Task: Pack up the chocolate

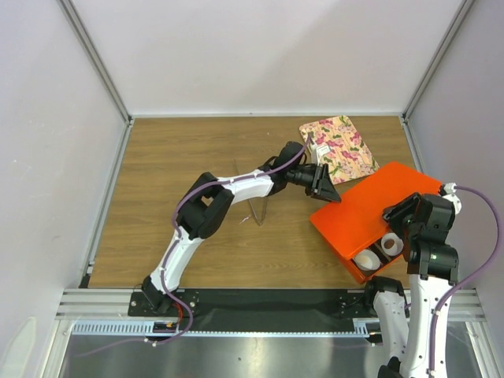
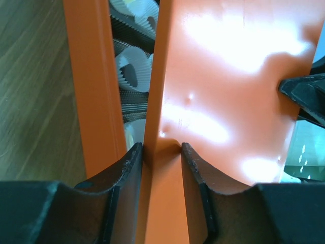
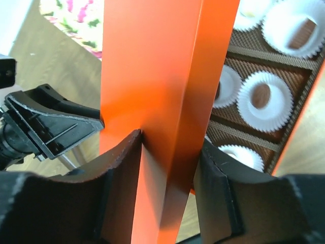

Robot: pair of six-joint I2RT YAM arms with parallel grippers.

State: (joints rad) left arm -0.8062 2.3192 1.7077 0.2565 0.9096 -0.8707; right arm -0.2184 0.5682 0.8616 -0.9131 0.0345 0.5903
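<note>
At the right side of the surface (image 1: pixel 181 150), the orange lid (image 1: pixel 358 209) lay askew over its box, leaving the near end uncovered. The chocolate (image 1: pixel 391 246) sat there in one of the white paper cups (image 3: pixel 261 94), down in the box's brown ribbed liner (image 3: pixel 238 129). More cups ran back under the lid.

Both arms were on the lid. The left fingers (image 2: pixel 133 168) were clenched on its far edge, the pads spanning the full depth of the lid's orange side. The right fingers (image 3: pixel 124 162) straddled the opposite edge and appeared to press it from both sides (though the bite looked shallow).

The step in hand seemed to be seating the lid squarely. To do it well, the two arms would need to move as one and keep the lid level, so that neither edge dipped into the fluted cups. The lid should be slid toward the near end until its walls lined up with the box on all sides, and only then lowered. A deeper hold on the right would guard against the slick card slipping. The floral packet (image 1: pixel 340 148) lay just beside the left wrist and was best left untouched.
</note>
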